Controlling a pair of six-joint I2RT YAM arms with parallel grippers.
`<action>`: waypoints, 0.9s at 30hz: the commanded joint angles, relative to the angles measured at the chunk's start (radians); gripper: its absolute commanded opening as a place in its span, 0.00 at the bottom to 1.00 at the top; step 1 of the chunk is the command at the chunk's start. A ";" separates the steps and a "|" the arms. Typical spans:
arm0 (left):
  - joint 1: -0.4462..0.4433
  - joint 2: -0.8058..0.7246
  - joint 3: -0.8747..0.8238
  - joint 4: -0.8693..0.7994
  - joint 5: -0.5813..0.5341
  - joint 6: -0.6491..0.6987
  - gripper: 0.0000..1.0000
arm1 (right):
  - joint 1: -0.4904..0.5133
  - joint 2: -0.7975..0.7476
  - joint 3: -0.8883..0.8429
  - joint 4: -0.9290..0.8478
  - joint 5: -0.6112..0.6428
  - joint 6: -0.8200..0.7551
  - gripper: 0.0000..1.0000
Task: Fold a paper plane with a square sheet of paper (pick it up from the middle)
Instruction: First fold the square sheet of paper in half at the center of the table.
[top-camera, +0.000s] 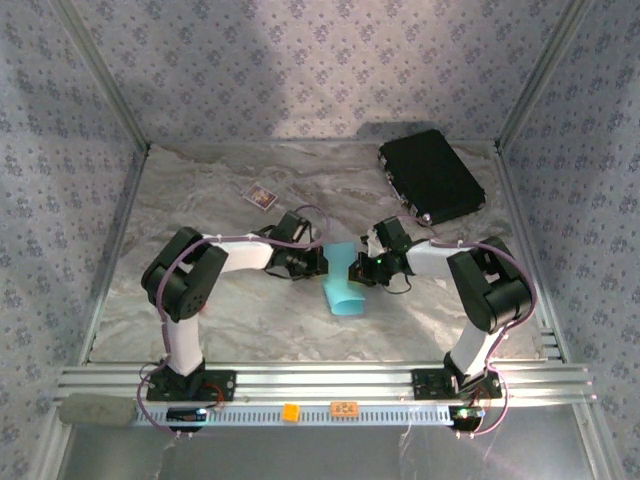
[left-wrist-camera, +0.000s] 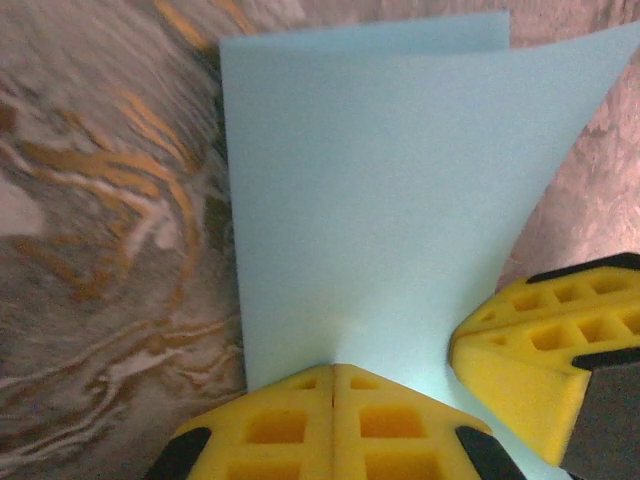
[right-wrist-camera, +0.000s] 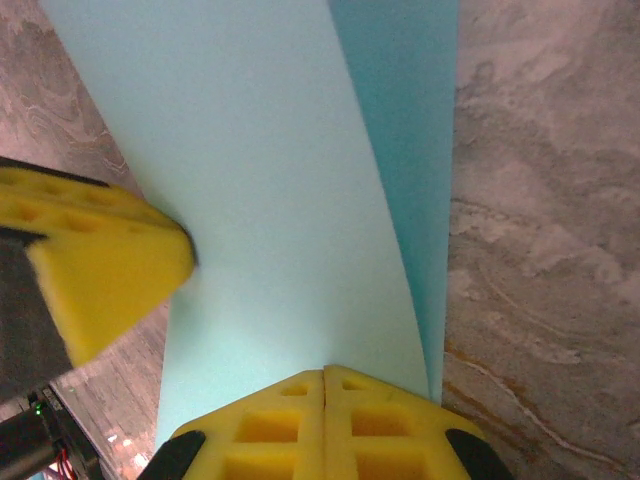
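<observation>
a: top view first. where's the square sheet of paper (top-camera: 345, 292)?
b: in the middle of the table (top-camera: 200, 290), between the two arms and doubled over lengthwise. the left tool (top-camera: 322, 262) and right tool (top-camera: 360, 270) are on its opposite long sides. i'd guess that's to line the two halves up for a crease. the black case (top-camera: 432, 176) and small card (top-camera: 261, 195) lie well apart from it at the back.
a: and the left wrist view?
b: the left tool's fingers (left-wrist-camera: 290, 420) are pressed together with the sheet's near edge nipped between them. two layers fan away in a v. the right tool sits just beside, touching the opposite edge.
a: right wrist view?
b: the same thing mirrored. the jaws are closed flat on the paper, and a darker under-layer shows on the right. there's no dart shape yet, so i'd call this an early fold.
</observation>
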 joint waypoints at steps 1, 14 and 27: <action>0.025 -0.020 0.055 -0.038 0.001 0.028 0.00 | -0.004 0.046 -0.050 -0.107 0.118 0.005 0.00; 0.059 0.076 0.033 -0.007 0.001 0.020 0.01 | -0.001 0.057 -0.054 -0.104 0.123 0.006 0.00; 0.070 -0.004 0.108 -0.046 0.066 0.022 0.04 | -0.003 0.048 -0.057 -0.108 0.129 0.007 0.00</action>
